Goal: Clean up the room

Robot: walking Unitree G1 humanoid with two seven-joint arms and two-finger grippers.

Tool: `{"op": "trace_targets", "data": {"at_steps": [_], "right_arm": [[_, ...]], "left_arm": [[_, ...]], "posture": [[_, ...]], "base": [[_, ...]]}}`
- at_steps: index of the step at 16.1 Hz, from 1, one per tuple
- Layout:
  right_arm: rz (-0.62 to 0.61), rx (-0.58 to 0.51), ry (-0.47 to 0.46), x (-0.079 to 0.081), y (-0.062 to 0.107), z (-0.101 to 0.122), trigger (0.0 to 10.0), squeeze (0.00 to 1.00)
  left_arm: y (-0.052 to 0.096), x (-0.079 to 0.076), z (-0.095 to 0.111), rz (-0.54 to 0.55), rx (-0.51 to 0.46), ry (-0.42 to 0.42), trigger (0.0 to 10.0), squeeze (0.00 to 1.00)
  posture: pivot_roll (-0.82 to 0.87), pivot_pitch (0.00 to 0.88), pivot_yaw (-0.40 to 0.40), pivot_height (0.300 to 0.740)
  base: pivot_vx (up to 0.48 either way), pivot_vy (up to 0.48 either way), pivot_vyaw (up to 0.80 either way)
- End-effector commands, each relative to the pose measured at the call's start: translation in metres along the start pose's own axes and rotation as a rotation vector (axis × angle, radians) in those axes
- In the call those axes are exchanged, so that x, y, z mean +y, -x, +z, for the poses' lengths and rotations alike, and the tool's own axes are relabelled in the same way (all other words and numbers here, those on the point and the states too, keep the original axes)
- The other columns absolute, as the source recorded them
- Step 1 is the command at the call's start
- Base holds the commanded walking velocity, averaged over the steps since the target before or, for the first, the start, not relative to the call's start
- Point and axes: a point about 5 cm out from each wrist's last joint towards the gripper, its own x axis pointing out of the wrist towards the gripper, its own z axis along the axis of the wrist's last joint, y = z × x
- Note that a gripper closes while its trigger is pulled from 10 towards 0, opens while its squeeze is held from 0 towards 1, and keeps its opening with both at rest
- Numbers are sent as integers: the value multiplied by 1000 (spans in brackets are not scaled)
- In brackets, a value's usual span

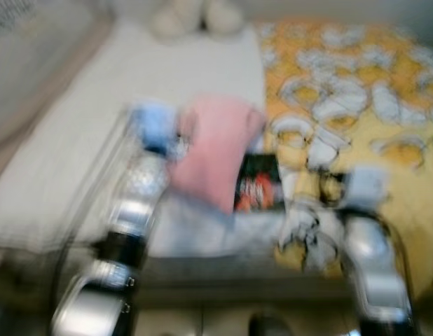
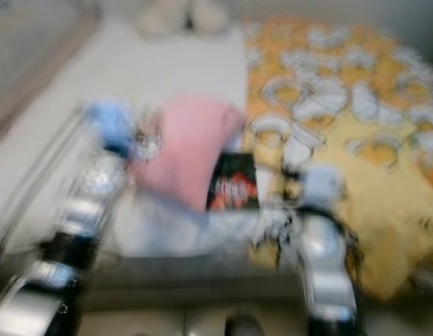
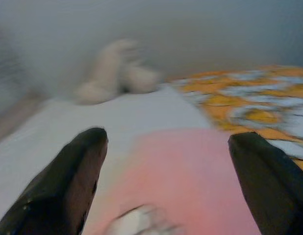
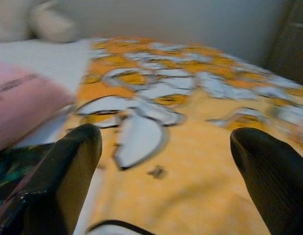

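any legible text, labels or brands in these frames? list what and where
None legible; all views are motion-blurred.
Dark packet with red-orange print beside the pink cloth: unreadable.
Faint dark marking on the pink cloth in the right wrist view: too blurred.
Yellow patterned blanket: pattern, no text.

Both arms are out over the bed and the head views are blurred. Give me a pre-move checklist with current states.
1. Left gripper open: ok, fingers spread.
2. Left gripper aimed at the pink cloth: ok.
3. Right gripper open: ok, nothing between its fingers.
4. Right gripper over the yellow blanket: ok.
5. Head views sharp enough to aim: not ok, blurred.
6. What the dark packet beside the cloth is: cannot tell.
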Motion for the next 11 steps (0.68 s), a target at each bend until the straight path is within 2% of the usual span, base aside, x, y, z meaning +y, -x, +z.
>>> {"op": "trace_targets", "data": {"at_steps": [1,2,3,5,6,8,9,11], "right_arm": [[20,-38,-16,9,-1,9,10000,0],[22,-22,-22,10,-2,8,10000,0],[31,7,-39,13,-2,10,10000,0],[44,-28,-36,16,-3,23,10000,0],[45,-36,-37,16,-4,24,10000,0],[45,-25,-31,15,-4,16,10000,0],[45,-24,-30,15,-3,16,10000,0],[52,-19,-32,15,0,15,10000,0]], "left_arm": [[-1,21,2,50,-2,-21,10000,0],[-2,27,4,85,-9,-39,10000,0],[-6,42,9,150,-9,-70,10000,0],[-12,57,20,196,-21,-92,10000,0],[-14,57,22,191,-18,-89,10000,0],[-14,41,21,131,-25,-81,10000,0],[-14,39,19,126,-21,-79,10000,0],[-9,26,9,97,9,-47,10000,0]], "posture": [[-154,2,22,740],[-155,3,20,740],[-159,8,21,740],[-160,9,18,740],[-160,9,18,740],[-158,9,24,740],[-158,9,24,740],[-157,12,24,740]], "base": [[0,428,-750],[0,450,0],[0,458,0],[0,0,0],[0,0,0],[0,0,0],[0,0,0],[156,0,0]]}}
